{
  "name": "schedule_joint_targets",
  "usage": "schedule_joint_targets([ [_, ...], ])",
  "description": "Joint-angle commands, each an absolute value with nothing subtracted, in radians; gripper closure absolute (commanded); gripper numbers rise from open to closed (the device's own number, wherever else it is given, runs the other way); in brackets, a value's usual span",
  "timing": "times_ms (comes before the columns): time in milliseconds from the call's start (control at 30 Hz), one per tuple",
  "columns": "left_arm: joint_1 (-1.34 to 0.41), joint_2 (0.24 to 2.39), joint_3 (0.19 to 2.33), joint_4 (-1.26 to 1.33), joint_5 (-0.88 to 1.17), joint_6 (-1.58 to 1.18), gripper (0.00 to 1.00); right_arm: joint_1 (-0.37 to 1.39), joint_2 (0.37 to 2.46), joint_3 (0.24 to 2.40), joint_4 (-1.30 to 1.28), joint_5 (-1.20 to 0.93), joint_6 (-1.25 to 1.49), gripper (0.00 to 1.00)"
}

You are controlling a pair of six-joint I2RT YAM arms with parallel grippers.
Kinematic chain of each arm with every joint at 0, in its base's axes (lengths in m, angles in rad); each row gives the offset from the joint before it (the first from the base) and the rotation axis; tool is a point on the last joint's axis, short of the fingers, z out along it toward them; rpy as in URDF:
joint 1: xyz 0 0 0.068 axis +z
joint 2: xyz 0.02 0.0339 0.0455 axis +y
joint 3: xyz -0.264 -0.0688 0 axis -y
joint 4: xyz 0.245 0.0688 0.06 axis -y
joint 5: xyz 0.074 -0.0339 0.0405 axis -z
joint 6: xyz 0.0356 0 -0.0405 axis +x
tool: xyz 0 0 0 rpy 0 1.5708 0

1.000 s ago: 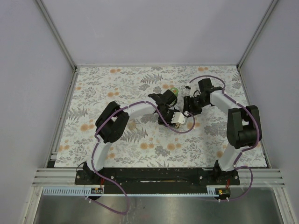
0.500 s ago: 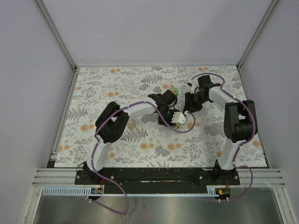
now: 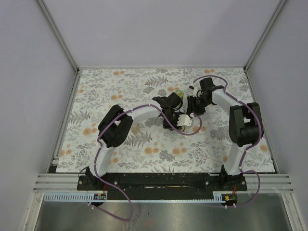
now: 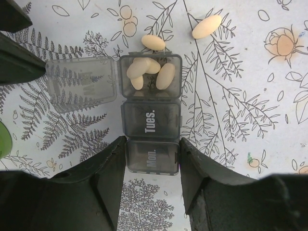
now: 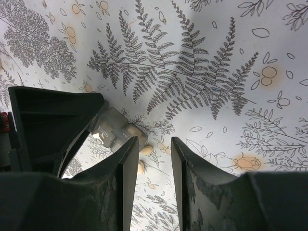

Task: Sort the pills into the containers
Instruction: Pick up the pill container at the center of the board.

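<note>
A smoky grey pill organizer (image 4: 150,118) lies on the floral mat, its "Mon." and "Tues." cells closed. The far cell is open, lid (image 4: 82,84) folded left, with several cream pills (image 4: 149,72) inside. My left gripper (image 4: 152,144) is shut on the "Mon." end. One loose pill (image 4: 153,42) touches the organizer's far edge and another pill (image 4: 207,26) lies further right. My right gripper (image 5: 154,142) hovers open just beyond the organizer (image 5: 113,127), nothing between its fingers. Two pills (image 5: 147,149) lie by its left finger. Both grippers (image 3: 191,105) meet mid-table in the top view.
A green object (image 3: 178,93) sits just behind the left gripper (image 3: 172,102). The right gripper's dark fingers (image 4: 21,65) show at the left wrist view's upper left, beside the open lid. The floral mat (image 3: 120,91) is bounded by metal rails and grey walls.
The right arm has shifted slightly toward the left and far side, and its jaws have narrowed. The left gripper and the organizer have stayed put.
</note>
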State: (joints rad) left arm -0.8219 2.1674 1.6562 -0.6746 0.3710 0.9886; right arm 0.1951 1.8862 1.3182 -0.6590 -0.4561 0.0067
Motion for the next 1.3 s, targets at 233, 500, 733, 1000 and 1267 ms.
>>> schedule_joint_targets([
  [233, -0.824, 2.191, 1.678, -0.696, 0.325, 0.930, 0.60, 0.219, 1.911, 1.328, -0.678, -0.472, 0.006, 0.60],
  [500, -0.824, 2.204, 1.686, -0.690, 0.307, 0.904, 0.60, 0.221, 1.885, 1.301, -0.680, -0.514, 0.008, 0.60],
  [733, -0.824, 2.206, 1.686, -0.670, 0.290, 0.876, 0.60, 0.222, 1.862, 1.279, -0.681, -0.528, 0.011, 0.61],
  [1000, -0.824, 2.207, 1.687, -0.650, 0.272, 0.833, 0.60, 0.222, 1.841, 1.258, -0.667, -0.548, 0.031, 0.62],
  [1267, -0.825, 2.210, 1.694, -0.641, 0.255, 0.796, 0.60, 0.224, 1.836, 1.243, -0.653, -0.575, 0.051, 0.62],
])
